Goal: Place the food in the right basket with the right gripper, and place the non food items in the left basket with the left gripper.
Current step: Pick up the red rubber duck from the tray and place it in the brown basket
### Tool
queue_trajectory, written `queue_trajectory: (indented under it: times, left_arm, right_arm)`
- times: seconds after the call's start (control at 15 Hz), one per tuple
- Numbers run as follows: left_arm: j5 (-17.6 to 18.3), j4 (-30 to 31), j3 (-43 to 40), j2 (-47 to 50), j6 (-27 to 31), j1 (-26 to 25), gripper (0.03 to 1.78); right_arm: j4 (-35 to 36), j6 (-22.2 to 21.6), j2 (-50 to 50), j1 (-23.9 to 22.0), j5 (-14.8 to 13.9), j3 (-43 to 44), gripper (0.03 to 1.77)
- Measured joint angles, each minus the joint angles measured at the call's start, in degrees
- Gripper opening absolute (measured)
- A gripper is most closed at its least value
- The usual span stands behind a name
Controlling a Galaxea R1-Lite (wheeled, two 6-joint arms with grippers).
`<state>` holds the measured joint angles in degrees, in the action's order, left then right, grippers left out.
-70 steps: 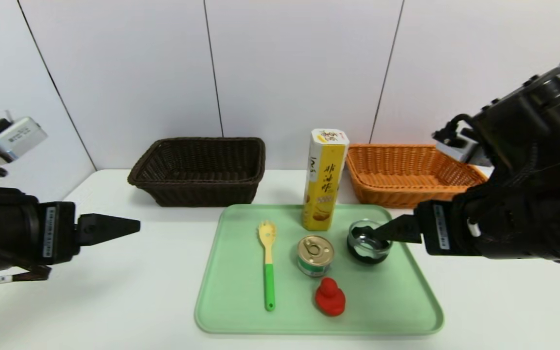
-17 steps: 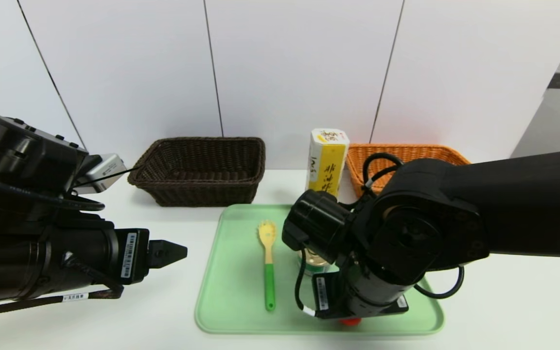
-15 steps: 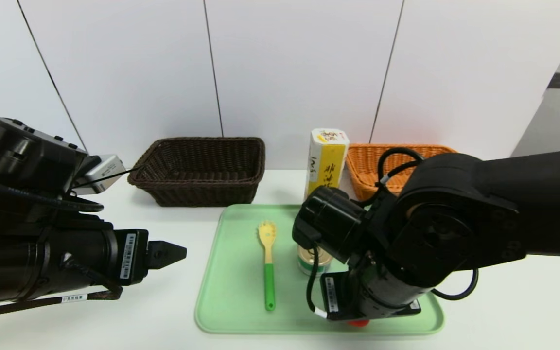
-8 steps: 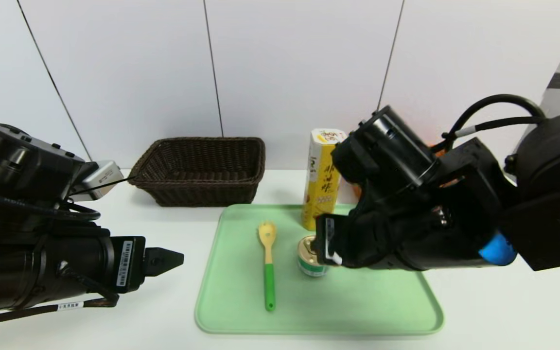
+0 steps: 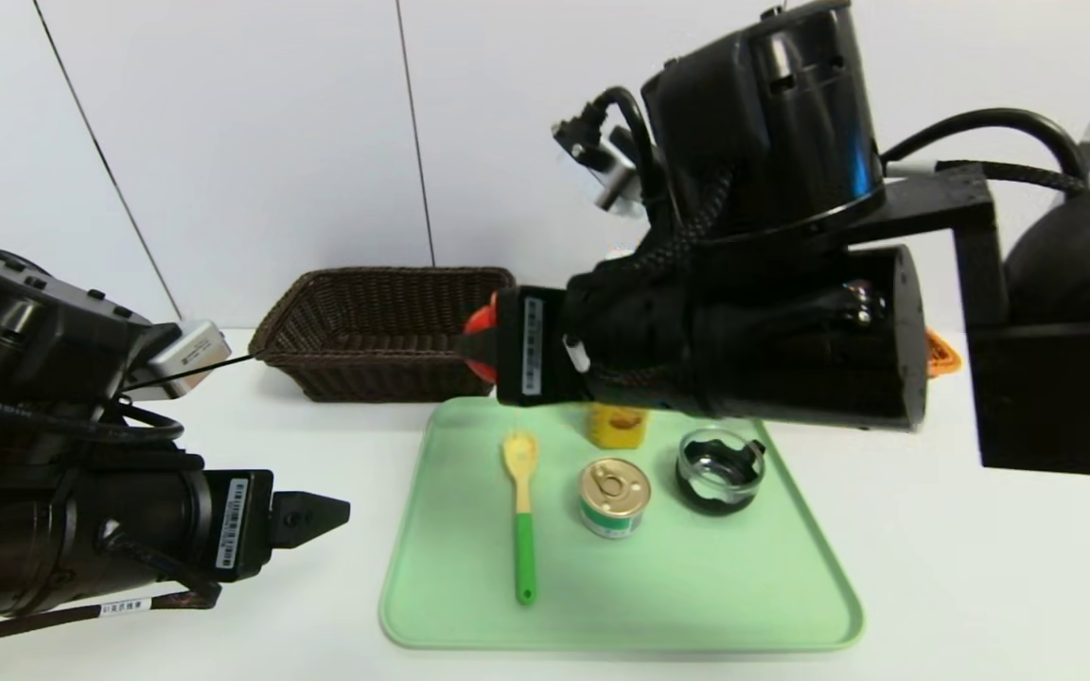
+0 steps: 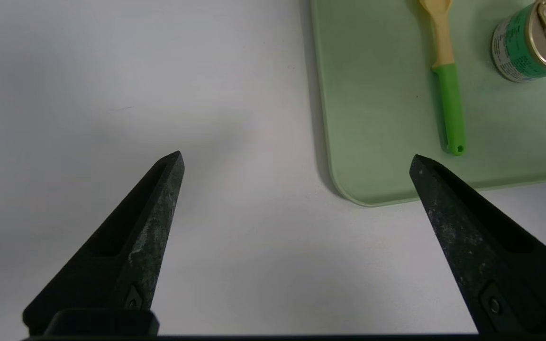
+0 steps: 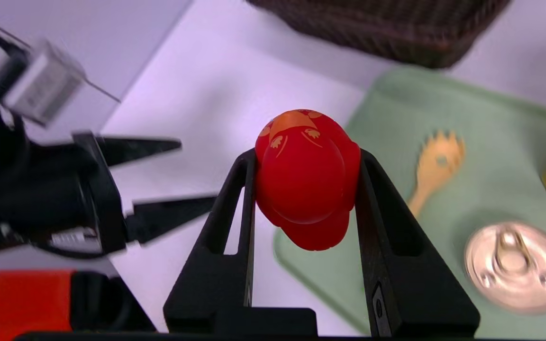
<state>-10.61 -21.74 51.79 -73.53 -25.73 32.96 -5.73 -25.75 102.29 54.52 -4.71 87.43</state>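
Dark brown wicker basket (image 5: 389, 331) sits empty; nothing looks sorted yet. On the green tray (image 5: 469, 605) remain yellow carton (image 5: 616, 426), pasta fork (image 5: 520, 511), tin (image 5: 613, 496) and glass dish (image 5: 717, 470). The right claw (image 7: 306, 189) grips the red duck (image 7: 306, 177) aloft, near that basket; the left claw (image 6: 296, 161) gapes empty over the worktop (image 6: 112, 94).

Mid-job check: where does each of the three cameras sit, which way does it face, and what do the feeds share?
Head: up on the robot, facing forward and down at the green tray; both arms show.
Left wrist: on the left arm, over the table; the open left gripper fingers frame the tray's corner.
Right wrist: on the raised right arm; the right gripper clamps the red duck, left gripper beyond.
Shared: the tin and pasta fork appear in all three.
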Motion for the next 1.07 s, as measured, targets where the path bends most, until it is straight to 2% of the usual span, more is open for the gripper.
queue_trajectory:
  times: [0.33, 0.47, 0.53, 0.67, 0.8, 0.93, 1.07]
  left_arm:
    - [-0.06, 0.68, -0.22, 1.01, 0.13, 0.00, 1.69]
    - [-0.44, 0.68, -0.60, 1.35, 0.13, 0.00, 1.69]
    - [-0.46, 0.68, -0.79, 1.49, 0.13, 0.00, 1.69]
    - [-0.52, 0.68, -1.29, 1.84, 0.30, 0.00, 1.69]
    - [-0.74, 0.66, -1.60, 2.21, 0.30, 0.00, 1.69]
    - [-0.77, 0.60, -1.84, 2.65, 0.33, 0.00, 1.69]
    - [-0.74, 0.60, -2.54, 3.19, 0.40, 0.00, 1.69]
  right_arm:
    - [1.52, 1.41, 12.62, -0.88, -0.24, 18.69, 0.61]
    - [4.68, 1.88, 17.86, -0.99, -0.78, 22.88, 0.61]
    - [7.33, 2.18, 20.07, -0.90, -1.41, 23.70, 0.61]
    - [13.78, 4.00, 24.09, -0.85, -4.41, 24.34, 0.60]
    - [23.14, 8.22, 28.39, -0.88, -7.58, 24.53, 0.60]
    - [31.33, 12.56, 31.91, -1.13, -8.77, 24.70, 0.60]
    - [32.82, 12.93, 33.60, -1.62, -8.77, 24.83, 0.60]
